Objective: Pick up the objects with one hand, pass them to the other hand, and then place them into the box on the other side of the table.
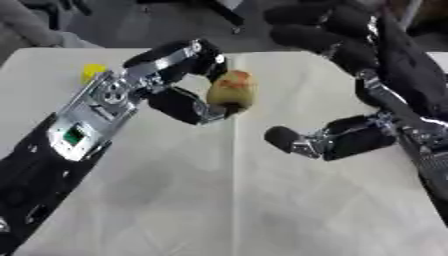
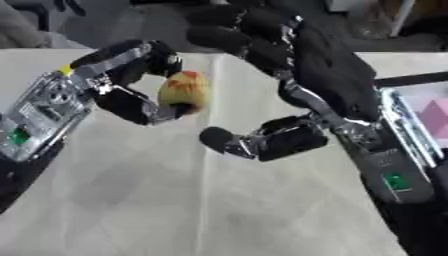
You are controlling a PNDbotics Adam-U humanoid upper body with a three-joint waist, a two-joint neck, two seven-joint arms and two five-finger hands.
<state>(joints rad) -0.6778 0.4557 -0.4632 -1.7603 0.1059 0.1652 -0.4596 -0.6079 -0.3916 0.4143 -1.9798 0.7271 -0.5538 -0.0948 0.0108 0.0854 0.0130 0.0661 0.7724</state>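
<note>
Bare tabletop (image 1: pixel 219 200) lies open below both hands; between the left hand (image 1: pixel 175 80), pinching a yellow-red fruit (image 1: pixel 231 89), and the spread right hand (image 2: pixel 289 75), a narrow gap remains.

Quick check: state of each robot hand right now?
Left robot hand: shut on a yellow-red fruit.
Right robot hand: open, holding nothing.

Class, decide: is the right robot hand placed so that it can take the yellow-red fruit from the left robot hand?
Probably yes. The right robot hand is open beside the fruit, nothing lying between them; the left robot hand pinches it above the table.
</note>
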